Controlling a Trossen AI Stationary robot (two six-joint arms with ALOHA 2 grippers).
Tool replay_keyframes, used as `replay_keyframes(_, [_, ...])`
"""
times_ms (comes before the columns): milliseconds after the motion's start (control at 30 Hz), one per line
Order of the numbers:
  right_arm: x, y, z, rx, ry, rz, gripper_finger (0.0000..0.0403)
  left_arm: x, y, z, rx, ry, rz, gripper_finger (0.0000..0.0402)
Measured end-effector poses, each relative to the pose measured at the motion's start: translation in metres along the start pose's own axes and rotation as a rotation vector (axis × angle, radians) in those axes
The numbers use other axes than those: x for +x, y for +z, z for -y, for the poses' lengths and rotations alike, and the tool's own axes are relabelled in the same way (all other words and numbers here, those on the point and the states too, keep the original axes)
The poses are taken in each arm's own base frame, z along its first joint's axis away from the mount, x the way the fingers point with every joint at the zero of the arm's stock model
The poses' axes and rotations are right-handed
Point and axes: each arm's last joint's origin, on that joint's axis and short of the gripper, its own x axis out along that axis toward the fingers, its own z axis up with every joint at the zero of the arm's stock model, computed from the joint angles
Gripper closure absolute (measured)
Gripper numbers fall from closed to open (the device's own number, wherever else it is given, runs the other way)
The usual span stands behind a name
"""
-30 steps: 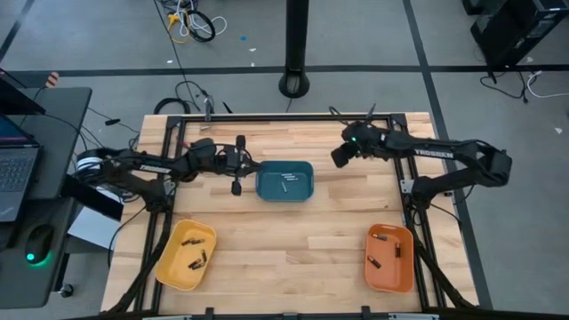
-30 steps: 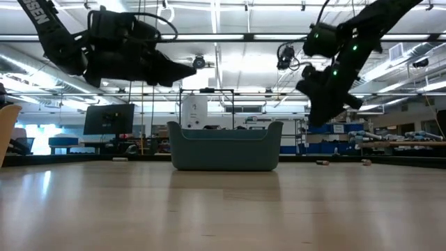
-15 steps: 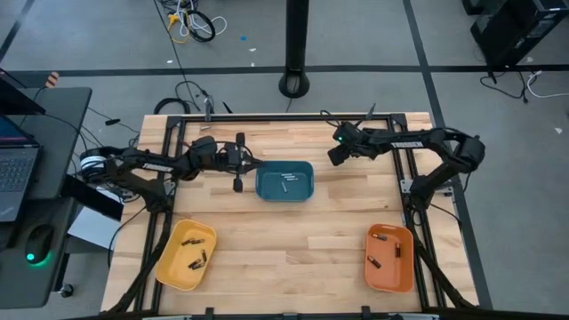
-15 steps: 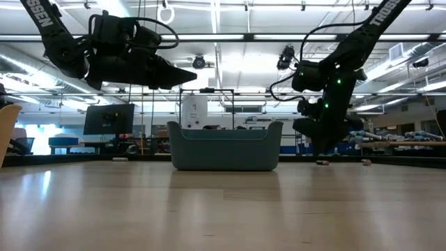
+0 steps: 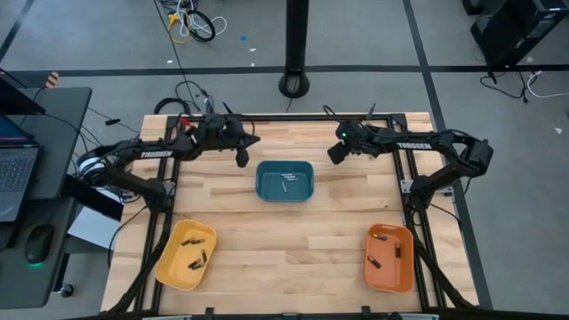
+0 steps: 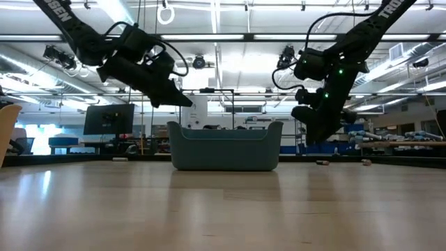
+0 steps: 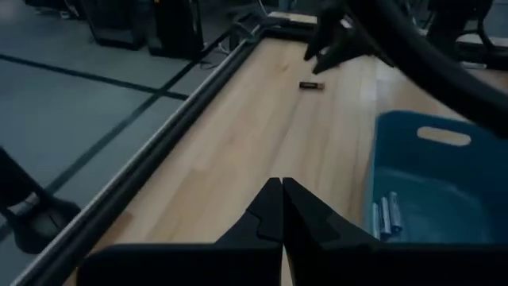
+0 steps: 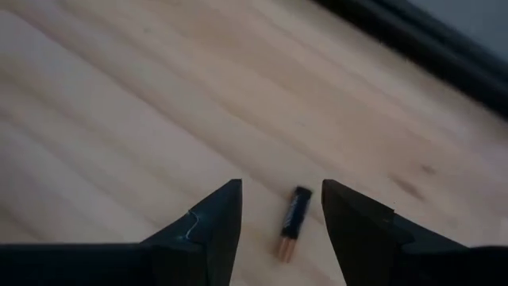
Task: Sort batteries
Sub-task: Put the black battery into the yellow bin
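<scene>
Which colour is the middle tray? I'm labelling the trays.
Teal blue tray, clearest in the high view.

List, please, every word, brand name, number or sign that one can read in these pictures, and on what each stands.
"TROSSEN", white letters on the right arm, high view.
"TROSSEN", white letters on the left arm, high view.
Loose battery on the table: no readable label.
"TROSSEN", partly in view, on both arms, low view.

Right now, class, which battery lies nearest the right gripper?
The loose battery on the bare wood, lined up between the open fingers of the right gripper. Every other battery sits in a tray: blue, yellow or orange.
</scene>
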Motion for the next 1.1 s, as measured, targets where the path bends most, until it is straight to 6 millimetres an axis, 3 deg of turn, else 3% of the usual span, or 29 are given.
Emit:
replay_keyframes(200, [0.017,-0.012,0.002,0.048,-0.021,-0.082,0.0219,0.0,0.002,0.002,0.007,0.014,0.094,0.0397])
replay_keyframes(567, [0.029,-0.034,0.007,0.137,-0.069,-0.111,0.0253,-0.006,-0.019,0.006,-0.013,0.018,0.126,0.0396])
replay_keyframes(700, [0.032,-0.039,0.007,0.145,-0.048,-0.102,0.028,-0.008,-0.024,0.007,-0.007,0.02,0.149,0.0396])
replay_keyframes(933, [0.031,-0.044,0.002,0.114,-0.029,-0.099,0.0365,-0.009,-0.028,0.007,-0.008,0.019,0.145,0.0395])
replay_keyframes(1100, [0.03,-0.046,-0.003,0.076,-0.028,-0.094,0.0366,-0.009,-0.026,0.007,-0.005,0.02,0.158,0.0395])
